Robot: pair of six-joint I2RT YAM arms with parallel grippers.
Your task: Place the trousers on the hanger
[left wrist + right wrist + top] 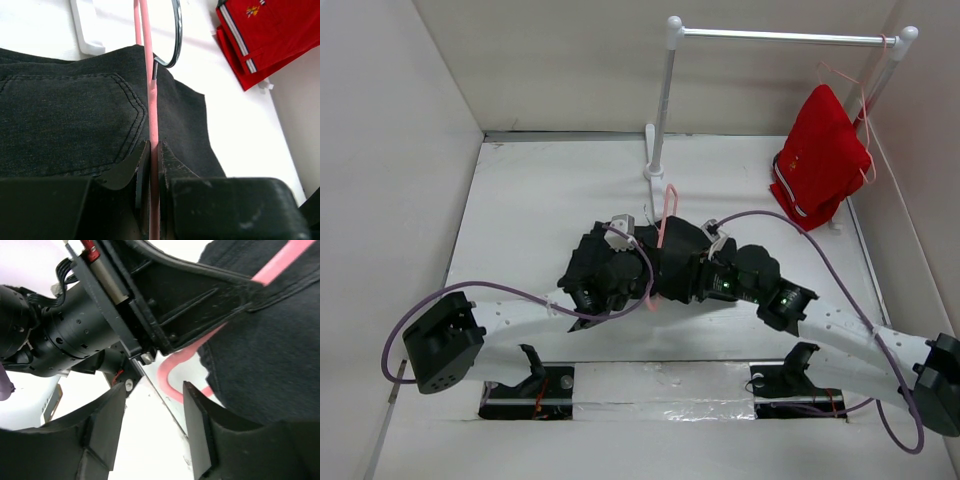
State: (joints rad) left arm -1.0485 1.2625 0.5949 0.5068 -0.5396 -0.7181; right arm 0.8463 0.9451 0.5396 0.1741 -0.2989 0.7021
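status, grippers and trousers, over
Left gripper shut on hanger. Right gripper open, empty. Trousers heaped mid-table, hanger held up over them. Left gripper crowds the right; rack post just behind.
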